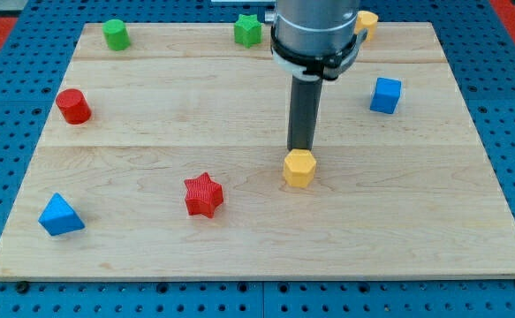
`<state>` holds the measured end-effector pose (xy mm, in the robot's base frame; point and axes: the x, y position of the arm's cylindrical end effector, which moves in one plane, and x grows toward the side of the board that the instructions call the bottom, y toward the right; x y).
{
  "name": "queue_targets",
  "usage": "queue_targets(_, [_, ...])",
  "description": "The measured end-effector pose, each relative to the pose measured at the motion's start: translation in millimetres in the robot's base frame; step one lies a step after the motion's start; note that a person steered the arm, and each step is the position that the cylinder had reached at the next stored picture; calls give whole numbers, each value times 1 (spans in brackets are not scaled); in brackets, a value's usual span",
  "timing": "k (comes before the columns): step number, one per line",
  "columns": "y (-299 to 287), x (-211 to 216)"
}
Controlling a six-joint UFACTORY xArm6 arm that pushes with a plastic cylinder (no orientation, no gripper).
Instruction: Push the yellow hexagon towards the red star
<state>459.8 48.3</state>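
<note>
From where I sit, what matters is which side of the yellow hexagon (299, 168) my tip (303, 147) is on. My tip stands at the hexagon's far edge, toward the worktop's top edge, touching it or just about; I cannot tell which, since the rod ends right where the block's upper face begins. There is no gripper on this arm, only the rod, so there is nothing to spread or pinch.

The yellow hexagon sits a little right of the middle of the worktop (416, 238), in its lower half. The red star (204, 194) lies to its left and slightly nearer the bottom edge, a clear gap of bare wood between them.

So the push line runs leftward and a touch downward, while my tip sits above the block, not on its right. I judge a straight push from here would send the hexagon toward the bottom edge and past the star on its right. I would bring my tip round to the hexagon's right side, slightly toward the top edge, then drive left. No other block stands in that lane.
</note>
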Motion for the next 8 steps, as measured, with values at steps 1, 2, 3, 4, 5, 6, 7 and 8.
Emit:
queue_targets(1, [1, 24])
queue_targets(2, [46, 28])
queue_targets(3, [48, 53])
queue_targets(4, [4, 62])
queue_targets(5, [-15, 59])
queue_targets(6, [-3, 37])
queue_targets(7, [-12, 28])
queue_targets(8, [-13, 34])
